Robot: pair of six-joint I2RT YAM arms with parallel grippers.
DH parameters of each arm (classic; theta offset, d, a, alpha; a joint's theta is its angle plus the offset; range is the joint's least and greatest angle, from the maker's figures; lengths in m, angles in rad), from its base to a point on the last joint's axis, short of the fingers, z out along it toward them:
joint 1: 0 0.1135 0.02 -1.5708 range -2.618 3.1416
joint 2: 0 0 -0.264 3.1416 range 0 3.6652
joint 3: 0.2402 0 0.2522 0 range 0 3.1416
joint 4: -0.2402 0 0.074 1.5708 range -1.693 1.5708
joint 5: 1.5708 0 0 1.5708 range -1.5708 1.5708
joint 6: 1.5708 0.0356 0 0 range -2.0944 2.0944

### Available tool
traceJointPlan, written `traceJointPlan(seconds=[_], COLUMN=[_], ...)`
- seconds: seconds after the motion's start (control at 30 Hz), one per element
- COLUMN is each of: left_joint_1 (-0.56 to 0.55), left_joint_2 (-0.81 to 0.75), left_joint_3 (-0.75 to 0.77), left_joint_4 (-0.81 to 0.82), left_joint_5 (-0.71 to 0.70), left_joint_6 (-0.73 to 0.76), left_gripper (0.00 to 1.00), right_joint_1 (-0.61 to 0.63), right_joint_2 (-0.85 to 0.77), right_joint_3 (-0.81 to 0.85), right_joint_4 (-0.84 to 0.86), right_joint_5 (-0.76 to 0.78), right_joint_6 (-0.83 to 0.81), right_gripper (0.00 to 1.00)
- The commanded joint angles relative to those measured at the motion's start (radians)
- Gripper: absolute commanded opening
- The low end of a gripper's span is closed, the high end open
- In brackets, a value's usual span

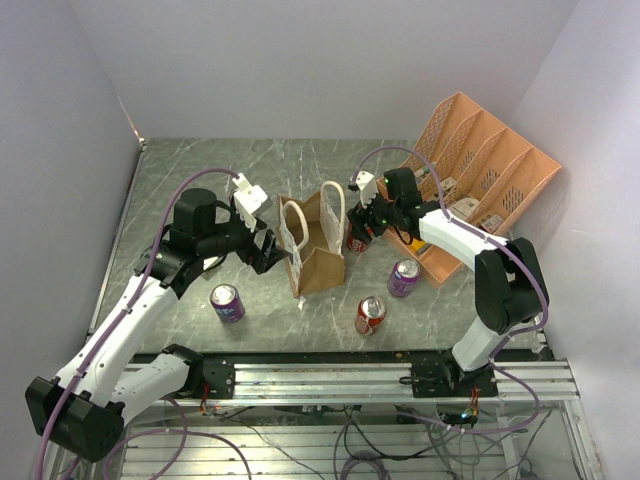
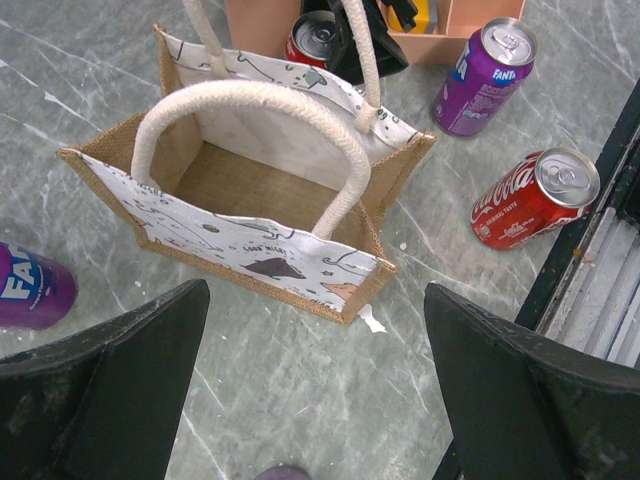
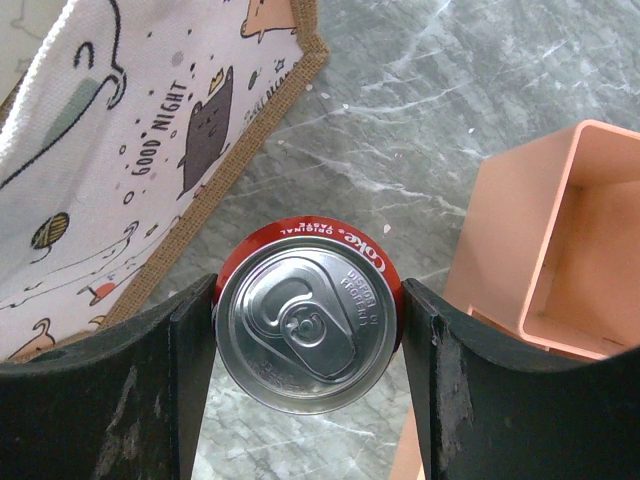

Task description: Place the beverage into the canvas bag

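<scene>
While the right gripper pinches the upright Coca-Cola can, one finger pressed on each side, the can stands on the grey table. Seen from above, it is just beside the canvas bag, at the bag's 3 o'clock. The orange desk organizer is at the can's 2 o'clock. The bag stands up with its top open. The left gripper is spread wide at the bag's 9 o'clock and holds nothing. A purple Fanta can is at the bag's 4 o'clock. A standing Coca-Cola can is at 5 o'clock. A second Fanta can is at 8 o'clock.
</scene>
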Motion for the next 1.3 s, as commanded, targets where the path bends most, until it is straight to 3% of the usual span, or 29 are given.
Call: traceJointPlan(seconds=[0.0, 0.17, 0.43, 0.63, 0.93, 1.27], left_joint_1=[0.008, -0.002, -0.005, -0.008, -0.014, -0.015], left_joint_2=[-0.002, 0.083, 0.164, 0.182, 0.236, 0.294], left_joint_3=[-0.011, 0.017, 0.089, 0.079, 0.078, 0.105], left_joint_4=[0.052, 0.111, 0.106, 0.205, 0.369, 0.407], left_joint_5=[-0.014, -0.038, 0.022, 0.091, 0.109, 0.082], left_joint_6=[0.007, -0.065, -0.129, -0.24, -0.414, -0.519], left_gripper=[0.98, 0.91, 0.92, 0.91, 0.89, 0.75], right_joint_1=[0.003, 0.004, 0.002, 0.002, 0.009, 0.088], right_joint_2=[-0.041, -0.073, -0.198, -0.294, -0.343, -0.304], right_joint_3=[0.043, 0.091, 0.152, 0.251, 0.471, 0.591], right_joint_4=[-0.002, -0.072, -0.15, -0.248, -0.368, -0.295], right_joint_5=[-0.005, 0.0, 0.068, 0.109, 0.038, -0.141], right_joint_6=[-0.011, -0.049, -0.059, -0.059, -0.088, -0.029], right_gripper=[0.47, 0.26, 0.0, 0.0, 0.0, 0.0])
